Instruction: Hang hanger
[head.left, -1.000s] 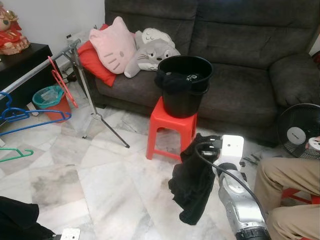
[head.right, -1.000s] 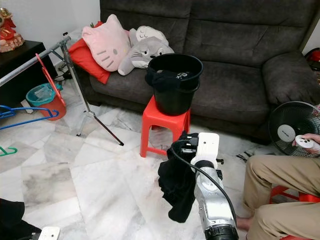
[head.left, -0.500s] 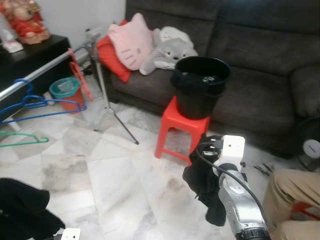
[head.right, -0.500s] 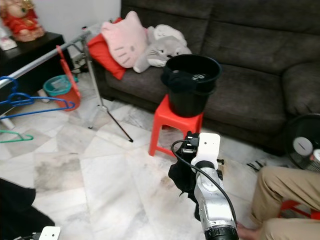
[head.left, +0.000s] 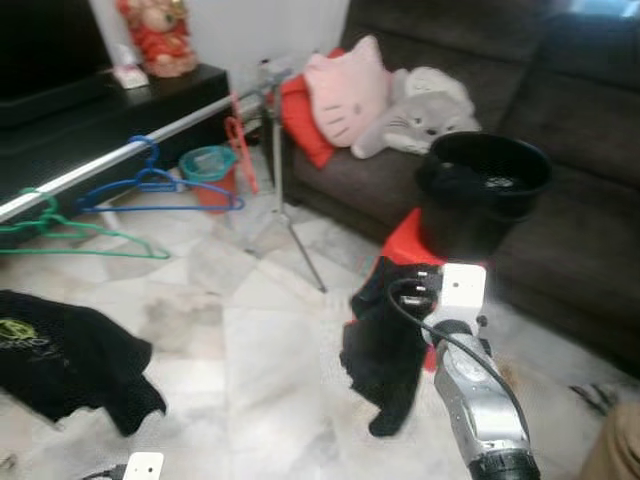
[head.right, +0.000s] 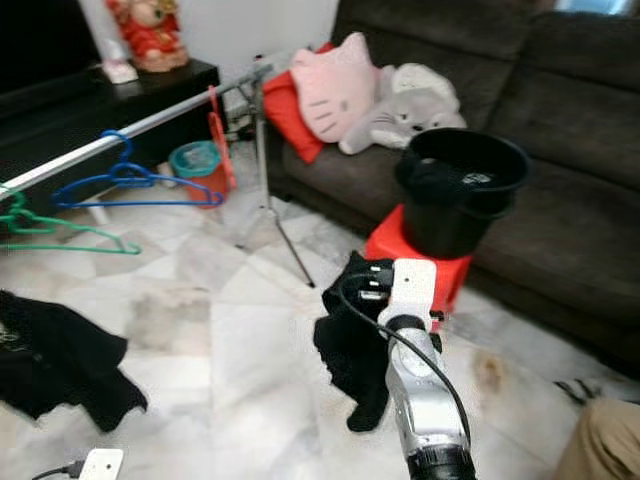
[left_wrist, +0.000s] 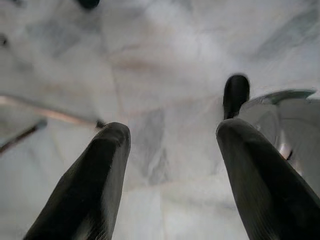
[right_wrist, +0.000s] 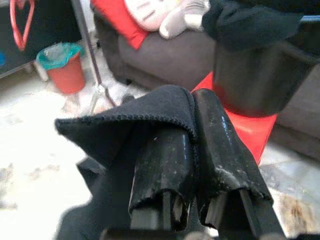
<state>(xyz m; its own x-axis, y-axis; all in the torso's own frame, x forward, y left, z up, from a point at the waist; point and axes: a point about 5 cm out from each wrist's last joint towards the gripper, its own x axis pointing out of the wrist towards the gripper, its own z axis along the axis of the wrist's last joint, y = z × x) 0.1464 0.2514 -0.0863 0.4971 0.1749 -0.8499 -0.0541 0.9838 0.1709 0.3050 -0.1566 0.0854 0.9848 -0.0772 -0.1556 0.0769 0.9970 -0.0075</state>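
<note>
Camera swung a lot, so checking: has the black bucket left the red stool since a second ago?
No. The black bucket sits on the red stool as before; only the camera turned.

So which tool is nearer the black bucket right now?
Right. The right tool, shut on a black garment, is just in front of the black bucket; the left tool hangs open over bare floor.

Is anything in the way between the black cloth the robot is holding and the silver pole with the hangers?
Nothing visible blocks it. The right gripper holds the black cloth above bare marble floor; the rail with the blue hanger is off to the robot's left.
</note>
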